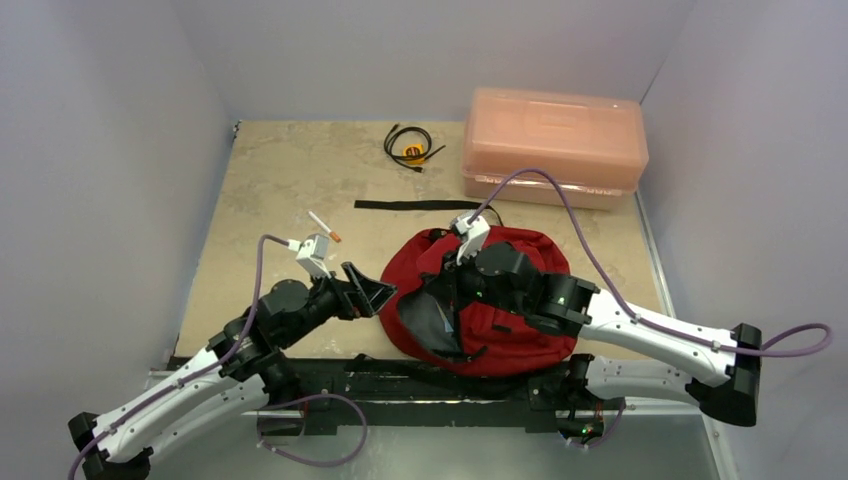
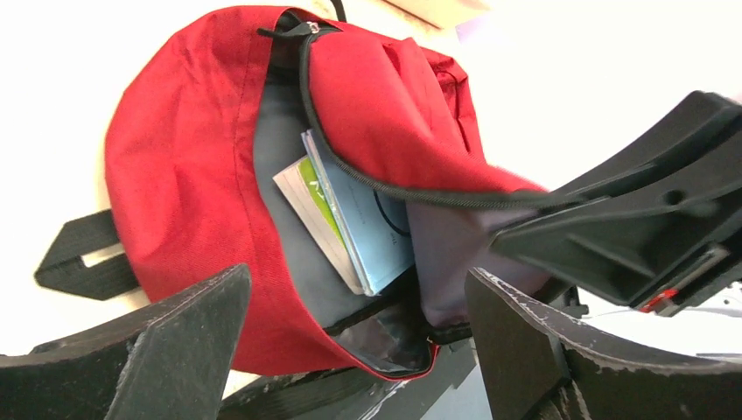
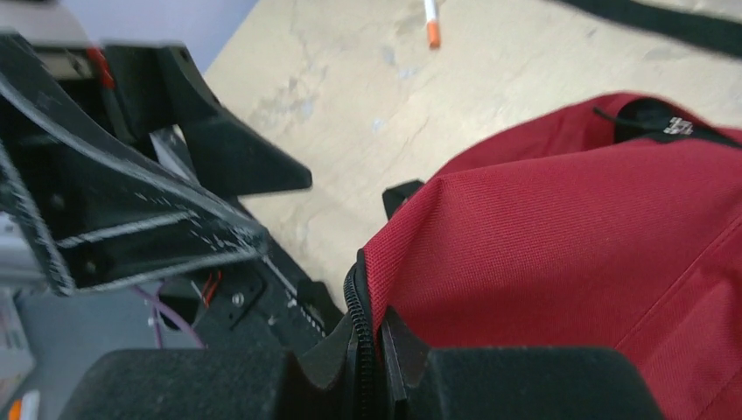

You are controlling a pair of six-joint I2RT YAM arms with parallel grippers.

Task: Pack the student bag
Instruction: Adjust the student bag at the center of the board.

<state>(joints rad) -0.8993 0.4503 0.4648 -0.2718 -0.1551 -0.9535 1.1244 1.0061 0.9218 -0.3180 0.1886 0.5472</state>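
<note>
Beige marbled stone makes up the table (image 1: pixel 280 180). On it, at lower centre of the overhead view and hard against the near edge, lies the student bag (image 1: pixel 505 345), a slumped mound of dark red cloth. At the upper right of the frame, well apart from the bag, a pink translucent box (image 1: pixel 555 140) sits with its lid on. The right gripper (image 3: pixel 366 359) reaches over the top of the bag. Its fingers are drawn close together with the black zipper edge of the opening between them, pinching that edge and lifting the flap. The left gripper (image 2: pixel 354 276) hangs just beside the bag's left side with its fingers spread wide, holding nothing and touching nothing, its gap pointed at the mouth of the bag. In the left wrist view the opening gapes to show grey lining and a couple of thin books (image 2: pixel 359 210), one pale blue, one white and green, standing slanted inside. The right gripper's black body crosses the right of that frame in front of the flap, and a black strap (image 2: pixel 83 258) sticks out at the lower left. Above the bag lies a flat black strip (image 1: pixel 405 205), farther up a coiled black cable (image 1: pixel 410 147), and at centre left a white pen (image 1: pixel 323 226) with an orange tip.
</note>
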